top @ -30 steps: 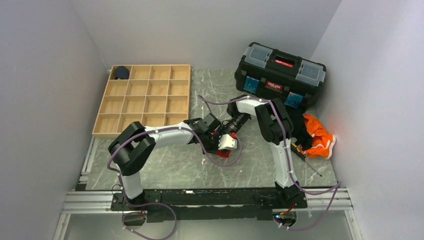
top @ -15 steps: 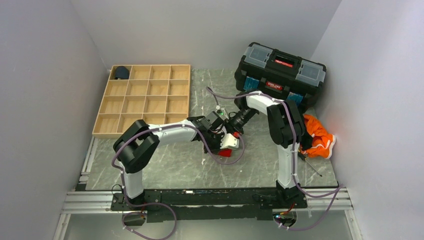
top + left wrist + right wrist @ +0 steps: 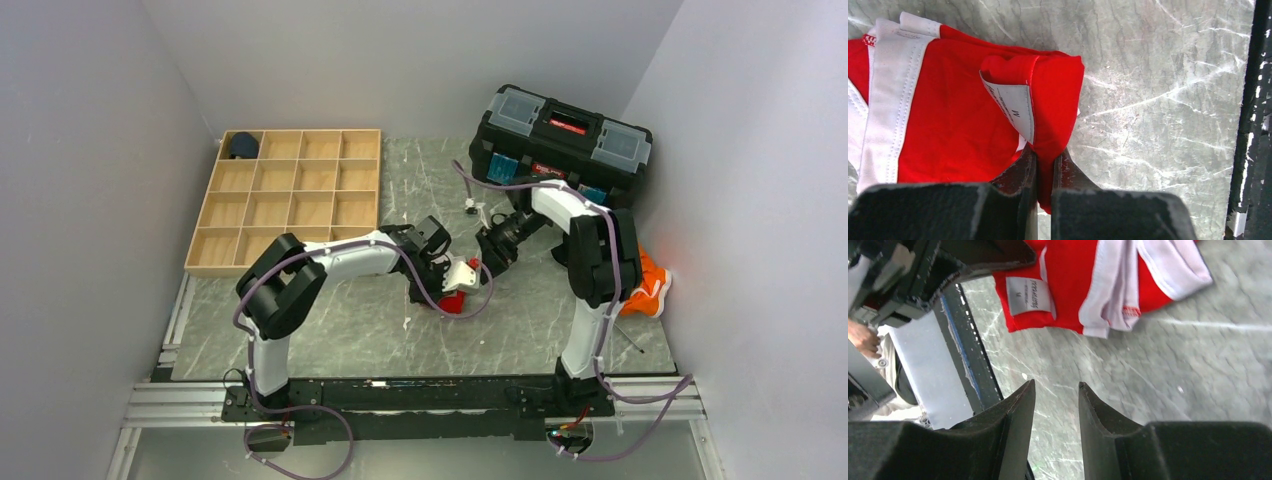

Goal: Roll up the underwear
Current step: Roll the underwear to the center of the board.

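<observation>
The underwear (image 3: 958, 115) lies partly folded on the marble table (image 3: 1158, 75), near the middle of it and well apart from the wooden tray (image 3: 290, 200) and the black toolbox (image 3: 560, 140). It is a loose red heap with its white trim (image 3: 890, 95) running along one side and a sewn label (image 3: 1015, 107) turned outward, and it is not yet a tight bundle. The left gripper (image 3: 1044, 160) has its fingers pressed together on the folded red edge just below that label, pinching a fold of cloth. The right gripper (image 3: 1055, 395) hovers just beside the garment over bare stone, its fingers (image 3: 1018, 415) a little apart with nothing between them. The fabric looks thin, light and limp, so it will likely sag, slide on the smooth stone and spring open once let go. A doubled edge or the firmer trim seems the best place to grip, since a single layer would probably just stretch. One gripper pinning the roll while the other turns the free end looks like the safest way on.
</observation>
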Controlling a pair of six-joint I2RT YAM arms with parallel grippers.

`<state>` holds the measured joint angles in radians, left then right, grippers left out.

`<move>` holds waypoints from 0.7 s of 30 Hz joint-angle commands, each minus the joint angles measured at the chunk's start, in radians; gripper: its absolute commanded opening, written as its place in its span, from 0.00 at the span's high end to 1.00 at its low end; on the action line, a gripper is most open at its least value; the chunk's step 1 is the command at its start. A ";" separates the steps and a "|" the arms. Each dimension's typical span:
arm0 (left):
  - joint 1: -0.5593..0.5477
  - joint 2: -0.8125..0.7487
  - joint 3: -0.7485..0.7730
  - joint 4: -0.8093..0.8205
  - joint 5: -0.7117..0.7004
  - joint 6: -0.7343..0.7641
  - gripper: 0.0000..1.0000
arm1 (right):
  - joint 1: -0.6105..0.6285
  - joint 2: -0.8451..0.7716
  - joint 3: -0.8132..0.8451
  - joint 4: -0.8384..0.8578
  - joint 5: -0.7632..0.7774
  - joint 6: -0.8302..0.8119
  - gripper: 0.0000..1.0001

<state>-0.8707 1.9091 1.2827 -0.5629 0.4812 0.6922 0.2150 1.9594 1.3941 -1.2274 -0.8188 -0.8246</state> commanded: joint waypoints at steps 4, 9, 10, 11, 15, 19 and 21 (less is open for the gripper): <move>0.023 0.083 0.048 -0.106 0.099 -0.025 1.00 | -0.063 -0.185 -0.090 0.183 0.079 0.118 0.62; 0.046 0.113 0.076 -0.126 0.139 -0.037 1.00 | -0.075 -0.366 -0.185 0.343 0.178 0.241 0.59; 0.050 0.122 0.085 -0.135 0.149 -0.038 1.00 | -0.075 -0.406 -0.207 0.376 0.198 0.263 0.58; 0.054 0.131 0.097 -0.144 0.161 -0.039 1.00 | -0.077 -0.446 -0.229 0.406 0.213 0.279 0.57; 0.074 0.173 0.151 -0.185 0.208 -0.047 1.00 | -0.079 -0.576 -0.305 0.507 0.281 0.331 0.49; 0.090 0.216 0.209 -0.237 0.252 -0.052 1.00 | -0.083 -0.688 -0.367 0.584 0.328 0.360 0.36; 0.094 0.243 0.244 -0.261 0.277 -0.051 1.00 | -0.086 -0.731 -0.384 0.611 0.344 0.373 0.31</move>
<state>-0.7738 2.0720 1.4837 -0.7662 0.7021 0.6373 0.1375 1.3109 1.0401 -0.7433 -0.5404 -0.5064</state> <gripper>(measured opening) 0.091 0.654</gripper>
